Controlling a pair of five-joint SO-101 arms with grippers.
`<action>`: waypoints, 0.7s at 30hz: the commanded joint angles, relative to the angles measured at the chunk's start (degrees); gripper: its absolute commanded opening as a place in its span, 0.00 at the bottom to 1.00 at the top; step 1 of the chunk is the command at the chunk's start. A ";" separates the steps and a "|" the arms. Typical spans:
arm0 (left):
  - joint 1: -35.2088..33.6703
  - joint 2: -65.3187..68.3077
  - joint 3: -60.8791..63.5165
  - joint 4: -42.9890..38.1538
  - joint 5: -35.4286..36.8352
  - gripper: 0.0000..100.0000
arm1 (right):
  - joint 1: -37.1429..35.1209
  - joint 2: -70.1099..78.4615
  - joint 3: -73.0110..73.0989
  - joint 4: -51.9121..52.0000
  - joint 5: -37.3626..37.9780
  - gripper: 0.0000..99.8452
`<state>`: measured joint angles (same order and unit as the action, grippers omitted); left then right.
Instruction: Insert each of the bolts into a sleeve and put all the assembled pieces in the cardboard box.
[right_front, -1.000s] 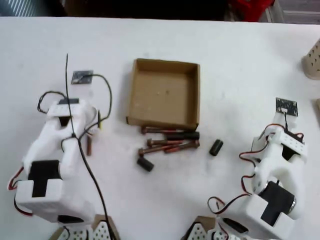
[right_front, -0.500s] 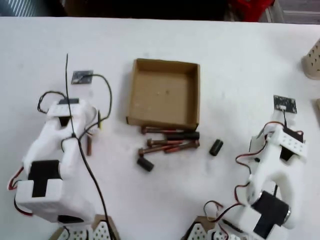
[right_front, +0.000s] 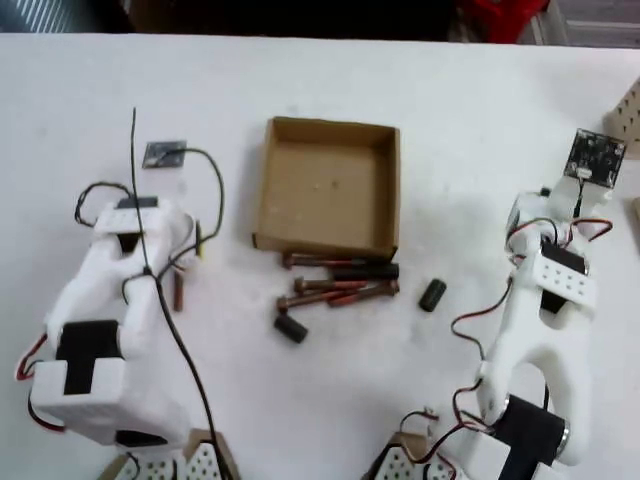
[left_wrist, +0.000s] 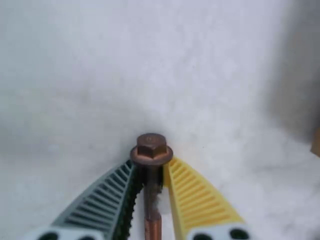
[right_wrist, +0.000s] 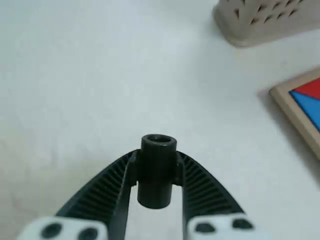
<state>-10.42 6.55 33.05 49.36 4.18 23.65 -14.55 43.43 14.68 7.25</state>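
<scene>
A copper-coloured bolt (left_wrist: 151, 150) is clamped between the grey and yellow fingers of the left gripper (left_wrist: 151, 166), with its hexagonal head standing just past the fingertips over the white table (left_wrist: 150, 60). A black sleeve (right_wrist: 156, 175) is gripped between the two black fingers of the right gripper (right_wrist: 156, 157), its open bore turned towards the wrist camera. Beyond it, a beige perforated block (right_wrist: 265, 20) and a wooden-framed board (right_wrist: 300, 102) are seen on the table. In the high view, the left arm (right_front: 110, 300) is placed at the left side of the table and the right arm (right_front: 545, 320) at the right side, both well apart from the cardboard box (right_front: 320, 243), which is set near the middle. A heap of bolts (right_front: 330, 285) is laid just beside the box's near wall. One loose sleeve (right_front: 432, 295) is found near the heap on the right arm's side, and a second loose sleeve (right_front: 290, 328) just beside the heap's near end
</scene>
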 joint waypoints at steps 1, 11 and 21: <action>-0.40 -2.95 0.00 -1.14 -0.79 0.02 | -1.10 -2.95 1.14 -12.00 -0.62 0.02; -0.40 -2.95 0.00 -1.05 -0.79 0.02 | -3.74 -2.95 19.43 -46.73 -0.53 0.02; -0.66 -2.95 0.00 -0.79 -0.79 0.02 | -6.20 -1.19 25.58 -65.27 -0.44 0.02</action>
<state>-10.42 6.55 33.05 49.36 4.18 18.73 -14.73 69.54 -46.15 7.25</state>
